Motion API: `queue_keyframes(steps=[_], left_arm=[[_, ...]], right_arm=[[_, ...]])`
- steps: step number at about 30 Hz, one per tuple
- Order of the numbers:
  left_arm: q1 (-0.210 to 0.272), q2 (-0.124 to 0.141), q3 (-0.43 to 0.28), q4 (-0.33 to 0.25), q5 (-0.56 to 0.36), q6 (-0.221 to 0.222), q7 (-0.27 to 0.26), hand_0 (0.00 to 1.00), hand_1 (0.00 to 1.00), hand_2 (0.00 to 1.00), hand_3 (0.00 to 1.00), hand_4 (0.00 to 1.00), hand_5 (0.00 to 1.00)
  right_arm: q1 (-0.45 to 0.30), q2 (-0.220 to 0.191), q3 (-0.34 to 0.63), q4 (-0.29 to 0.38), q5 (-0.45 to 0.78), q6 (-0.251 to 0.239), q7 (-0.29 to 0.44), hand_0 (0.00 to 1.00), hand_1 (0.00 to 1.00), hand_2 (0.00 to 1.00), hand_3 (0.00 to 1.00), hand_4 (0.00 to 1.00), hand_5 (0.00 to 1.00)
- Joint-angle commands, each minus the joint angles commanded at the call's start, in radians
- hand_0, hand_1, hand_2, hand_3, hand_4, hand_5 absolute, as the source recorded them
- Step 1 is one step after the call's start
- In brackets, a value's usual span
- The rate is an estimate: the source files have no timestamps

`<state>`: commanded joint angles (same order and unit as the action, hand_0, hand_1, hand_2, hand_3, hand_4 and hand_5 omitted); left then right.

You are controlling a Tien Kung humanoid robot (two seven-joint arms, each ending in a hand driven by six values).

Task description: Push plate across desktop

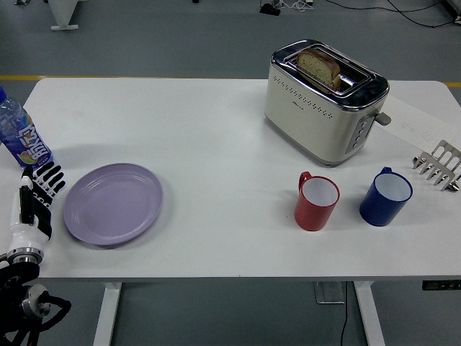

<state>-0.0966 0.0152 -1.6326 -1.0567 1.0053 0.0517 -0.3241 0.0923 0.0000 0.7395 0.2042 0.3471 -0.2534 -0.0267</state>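
A white counter (216,144) is seen from above. A lilac plate (113,202) lies flat near its front left corner. The robot's left hand (39,191) rests just left of the plate, its fingers (52,179) extended and slightly spread, holding nothing; whether they touch the rim cannot be told. A water bottle (20,135) stands behind the hand. Further right, a cream toaster (324,101) holds a slice of bread (318,67). In front of it sit a red mug (316,202) and a blue mug (386,197), near each other. A metal rack (438,166) lies at the right edge.
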Motion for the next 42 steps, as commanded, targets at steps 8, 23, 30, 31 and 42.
queue_keyframes(steps=[8, 23, 30, 31, 42], left_arm=[[-0.006, -0.01, 0.014, 0.007, 0.002, -0.007, 0.002, 0.8, 0.78, 0.752, 0.675, 0.562, 0.998], [-0.021, -0.015, 0.052, 0.014, -0.004, -0.005, 0.0, 0.802, 0.781, 0.751, 0.67, 0.557, 0.998], [-0.031, -0.015, 0.077, 0.015, -0.008, -0.005, 0.0, 0.803, 0.781, 0.751, 0.669, 0.554, 0.998], [-0.032, -0.015, 0.08, 0.015, -0.008, -0.005, 0.0, 0.803, 0.781, 0.751, 0.669, 0.554, 0.998], [-0.031, -0.015, 0.147, 0.014, -0.016, 0.001, -0.009, 0.802, 0.781, 0.75, 0.665, 0.553, 0.998]], right_arm=[[0.001, 0.0, 0.004, 0.0, -0.008, -0.001, -0.002, 0.573, 0.476, 0.631, 0.643, 0.419, 0.608], [0.003, 0.0, 0.008, 0.0, -0.015, -0.001, -0.002, 0.572, 0.477, 0.631, 0.642, 0.418, 0.605], [0.004, 0.0, 0.01, 0.0, -0.021, -0.001, -0.003, 0.573, 0.477, 0.631, 0.642, 0.418, 0.605], [0.003, 0.0, 0.01, 0.0, -0.021, -0.001, -0.003, 0.573, 0.477, 0.631, 0.642, 0.418, 0.605], [-0.001, 0.0, 0.014, 0.001, -0.026, -0.003, -0.004, 0.573, 0.477, 0.629, 0.642, 0.419, 0.603]])
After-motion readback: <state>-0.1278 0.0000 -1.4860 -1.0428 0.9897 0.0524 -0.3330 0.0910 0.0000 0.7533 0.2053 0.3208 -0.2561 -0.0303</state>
